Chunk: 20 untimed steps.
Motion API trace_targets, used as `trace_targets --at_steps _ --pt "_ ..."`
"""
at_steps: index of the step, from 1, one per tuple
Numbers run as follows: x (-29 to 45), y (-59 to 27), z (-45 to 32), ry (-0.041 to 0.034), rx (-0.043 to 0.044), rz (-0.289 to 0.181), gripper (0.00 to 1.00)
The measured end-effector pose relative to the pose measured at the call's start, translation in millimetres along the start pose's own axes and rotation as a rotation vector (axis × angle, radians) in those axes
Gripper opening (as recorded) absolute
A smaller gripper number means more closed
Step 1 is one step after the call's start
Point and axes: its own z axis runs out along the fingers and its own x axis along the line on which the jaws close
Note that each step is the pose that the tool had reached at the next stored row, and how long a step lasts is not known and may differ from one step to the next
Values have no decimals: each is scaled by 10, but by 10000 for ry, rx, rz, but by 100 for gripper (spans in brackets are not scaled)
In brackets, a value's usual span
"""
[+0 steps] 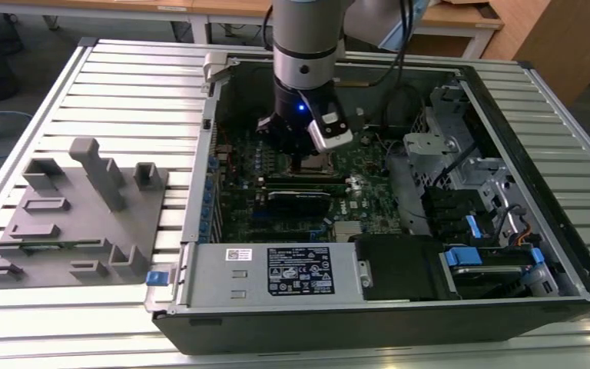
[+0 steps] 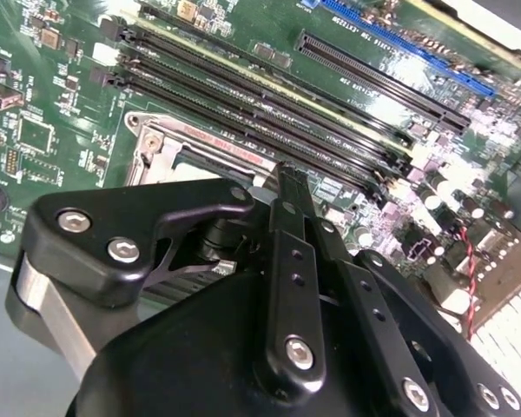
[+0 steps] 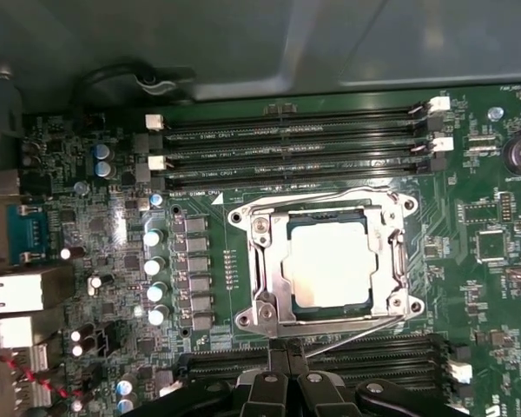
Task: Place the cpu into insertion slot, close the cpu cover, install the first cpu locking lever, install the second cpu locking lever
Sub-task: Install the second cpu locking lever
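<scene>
End effector [image 3: 282, 369] hung low over the green motherboard [image 3: 113, 226], black fingers drawn close together with nothing visibly between them; its tip sat just beside the near edge of the insertion slot [image 3: 323, 261], close to a thin wire locking lever [image 3: 347, 334] that slanted out from the frame. In the first wrist view the cpu [image 3: 328, 263] lay flat in the slot, its pale top showing through the cut-out of the cpu cover [image 3: 269, 261], which lay down over it. Long black memory slots [image 3: 286, 139] flanked the socket on the far side and more ran just under the fingers, leaving little side room. Rows of small capacitors [image 3: 154, 261] stood beside the frame. In the second wrist view the end effector's own body [image 2: 269, 330] blocked most of the socket. In the exterior view the arm [image 1: 306, 46] reached straight down into the open computer case [image 1: 541, 254], hiding the socket's far side; a grey fixture block [image 1: 80, 215] sat on the slatted worktop [image 1: 131, 77] to the exterior view's left, well apart.
</scene>
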Motion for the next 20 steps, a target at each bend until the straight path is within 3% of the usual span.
trace_targets --at_steps 8,20 --pt "8 0 100 -2 -1 8 11" --pt "46 -24 105 -1 0 9 11"
